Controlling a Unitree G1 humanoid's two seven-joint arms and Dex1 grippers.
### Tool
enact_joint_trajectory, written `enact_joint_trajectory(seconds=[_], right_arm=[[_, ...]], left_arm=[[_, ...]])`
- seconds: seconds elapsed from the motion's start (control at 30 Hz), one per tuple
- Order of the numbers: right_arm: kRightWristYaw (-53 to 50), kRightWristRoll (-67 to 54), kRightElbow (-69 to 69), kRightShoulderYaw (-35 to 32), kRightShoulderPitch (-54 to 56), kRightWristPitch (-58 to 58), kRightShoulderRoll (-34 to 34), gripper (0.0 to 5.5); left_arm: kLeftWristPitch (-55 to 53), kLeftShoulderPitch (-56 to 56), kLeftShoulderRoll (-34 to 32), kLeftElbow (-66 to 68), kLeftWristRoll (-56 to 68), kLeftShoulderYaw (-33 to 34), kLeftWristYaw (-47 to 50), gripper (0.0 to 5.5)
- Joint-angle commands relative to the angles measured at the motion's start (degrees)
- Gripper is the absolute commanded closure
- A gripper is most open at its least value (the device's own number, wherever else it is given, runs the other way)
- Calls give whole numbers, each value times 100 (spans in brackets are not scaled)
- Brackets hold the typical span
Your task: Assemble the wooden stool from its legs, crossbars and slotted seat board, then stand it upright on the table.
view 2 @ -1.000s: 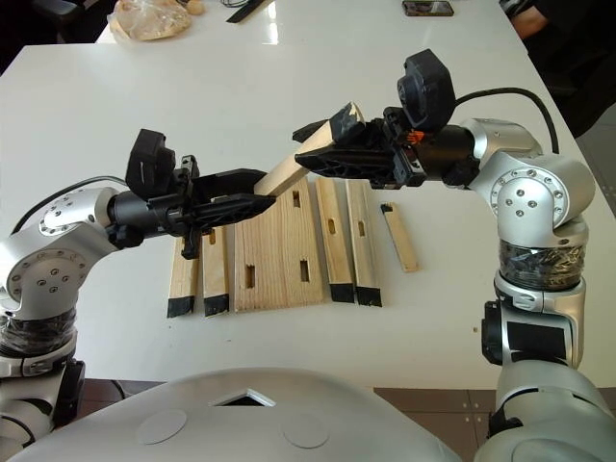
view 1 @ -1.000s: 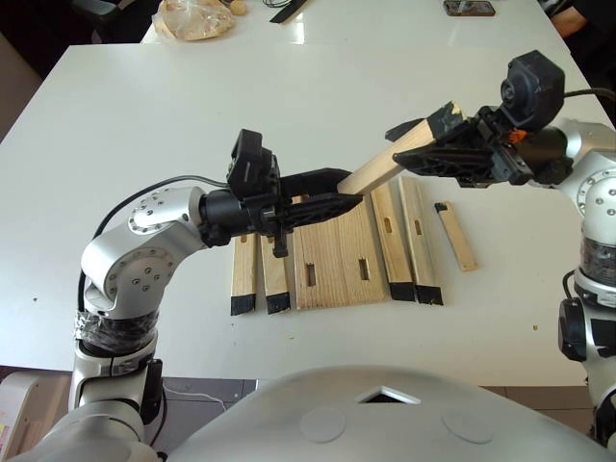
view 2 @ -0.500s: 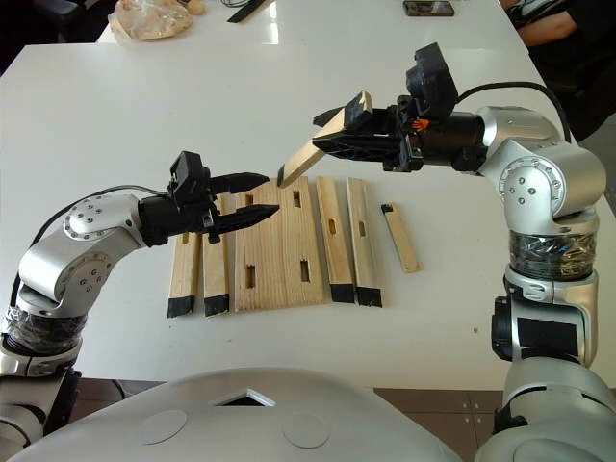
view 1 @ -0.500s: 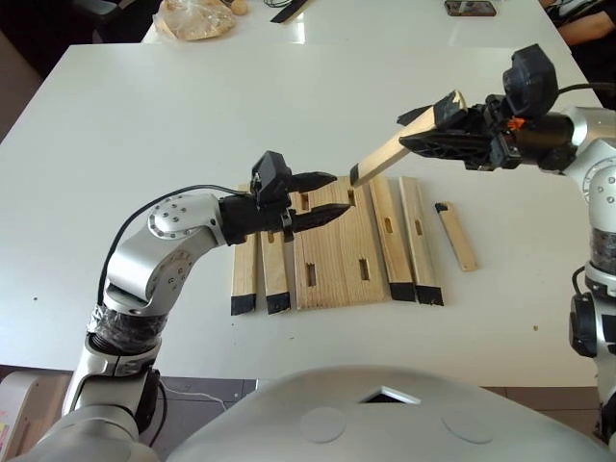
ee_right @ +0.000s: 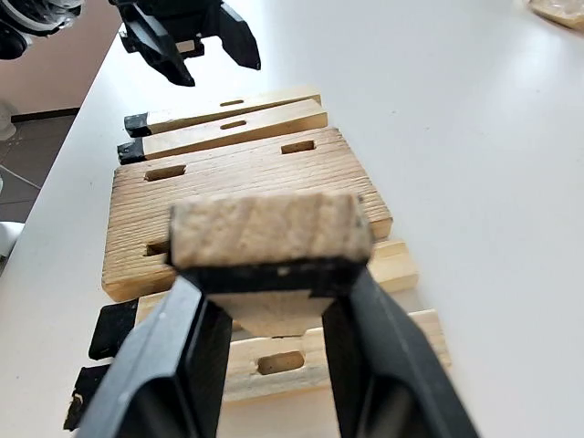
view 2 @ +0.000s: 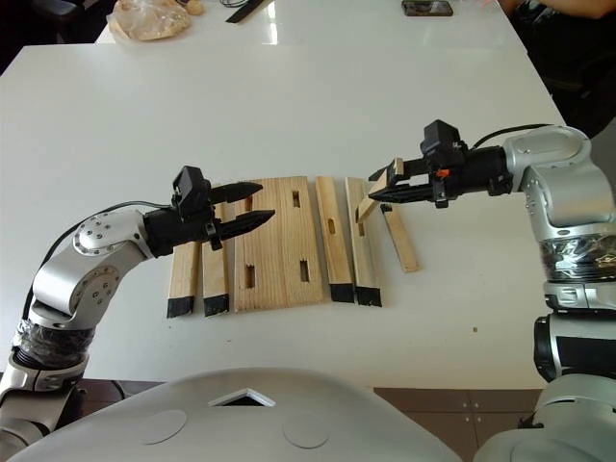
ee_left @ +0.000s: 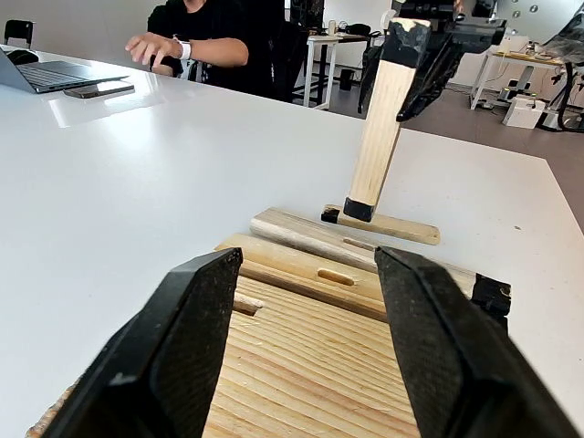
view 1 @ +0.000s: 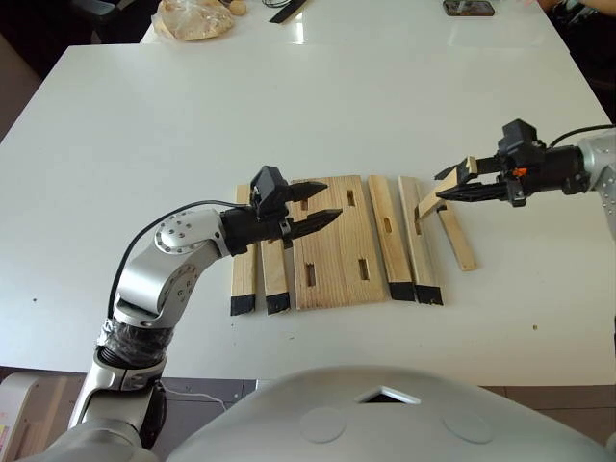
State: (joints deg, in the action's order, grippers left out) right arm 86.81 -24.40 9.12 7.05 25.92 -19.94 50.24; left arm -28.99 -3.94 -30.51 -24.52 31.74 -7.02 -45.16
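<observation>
At the white table's (view 1: 144, 115) far edge lie a crumpled bag (view 1: 195, 17) and a dark phone (view 1: 469, 8).

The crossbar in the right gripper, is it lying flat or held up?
Held up, tilted: the right gripper clamps the crossbar at its top, its black-tipped end pointing down toward the table.

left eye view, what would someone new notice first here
The right gripper, shut on a tilted wood piece, hangs above the legs right of the seat board. Next comes the open left gripper, hovering over the board's left edge.
</observation>
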Motion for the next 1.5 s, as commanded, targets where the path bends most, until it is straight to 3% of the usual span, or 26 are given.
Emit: enact_joint_trajectory(seconds=[0.03,0.63,0.9,1.1,1.5], right_arm=[[14,267,145,132,-142,301,-87,420],[-248,829,572,258,-282,1129,-335,420],[-270,1674,755,920,-693,2118,-273,420],[-209,1516,868,1057,-544,1876,-443,420],[227,1420,2339,1188,28,1549,-902,420]], left_arm=[[0,-35,33,21,-37,-21,-7,279],[-87,-90,50,-30,98,35,-162,279],[-105,-101,148,-58,97,-38,-126,279],[-133,-59,123,-82,112,-93,-232,279],[-257,-97,127,-80,74,-214,-242,279]])
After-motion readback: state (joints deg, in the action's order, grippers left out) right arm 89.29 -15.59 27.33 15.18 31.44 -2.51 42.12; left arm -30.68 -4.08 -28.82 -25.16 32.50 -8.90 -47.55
